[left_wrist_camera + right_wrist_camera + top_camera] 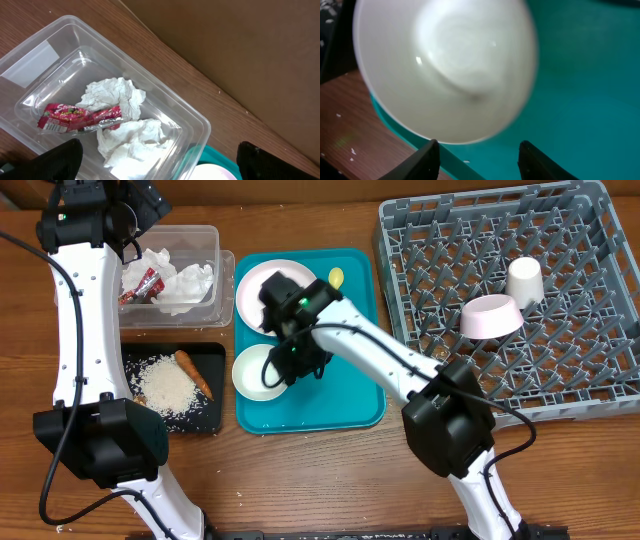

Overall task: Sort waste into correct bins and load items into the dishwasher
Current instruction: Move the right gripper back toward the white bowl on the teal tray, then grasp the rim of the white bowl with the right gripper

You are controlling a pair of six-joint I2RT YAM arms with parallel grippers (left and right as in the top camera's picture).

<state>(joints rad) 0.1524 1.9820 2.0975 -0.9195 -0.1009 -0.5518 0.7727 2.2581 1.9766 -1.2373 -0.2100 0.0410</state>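
My right gripper (pixel 288 366) (pixel 481 159) is open and empty, low over the teal tray at the right rim of a small white bowl (pixel 256 372) (pixel 445 65). The round white plate (pixel 268 284) and yellow spoon (pixel 335 278) lie on the same tray, the plate partly under my right arm. My left gripper (pixel 148 215) (pixel 160 167) is open and empty above the clear tub (pixel 205 240) (pixel 45 55), which holds white napkins (pixel 120 95) and the red-and-white wrapper (pixel 80 116). The black tray (pixel 210 360) holds rice (pixel 165 385) and the carrot stick (pixel 193 373). The grey dish rack (pixel 560 370) holds the cup (pixel 524 280) and another bowl (pixel 490 316). I see no brown chunk.
The teal tray (pixel 340 395) (pixel 580 75) sits between the bins and the rack. Loose rice grains lie on the wood by the tray's edge (pixel 340 135). A brown cardboard wall (pixel 240 45) stands behind the tub.
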